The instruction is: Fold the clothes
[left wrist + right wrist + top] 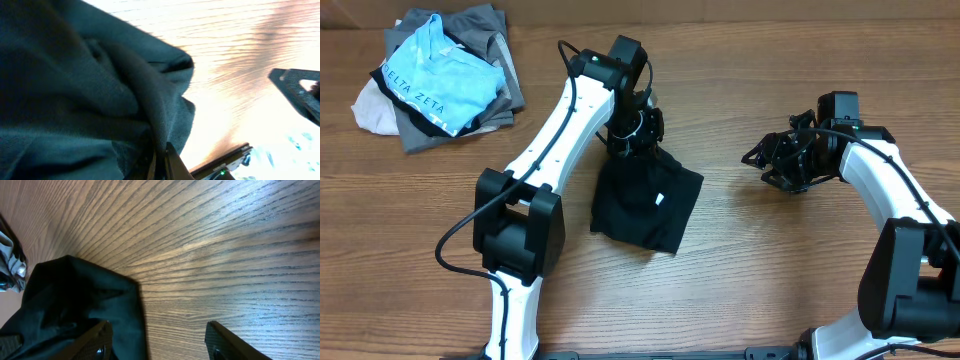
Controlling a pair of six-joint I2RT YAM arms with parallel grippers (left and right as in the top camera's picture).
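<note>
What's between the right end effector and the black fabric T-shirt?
Nothing: bare wooden table separates the right end effector from the plain black T-shirt, overhead view.

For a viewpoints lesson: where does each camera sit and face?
Overhead: above the table, facing down; shows left claw, right claw, black T-shirt, clothes pile.
Left wrist: behind the left claw, facing it shut on the black T-shirt.
Right wrist: behind the right claw, facing the table; open fingers show.
Shared: every view shows the black T-shirt.
</note>
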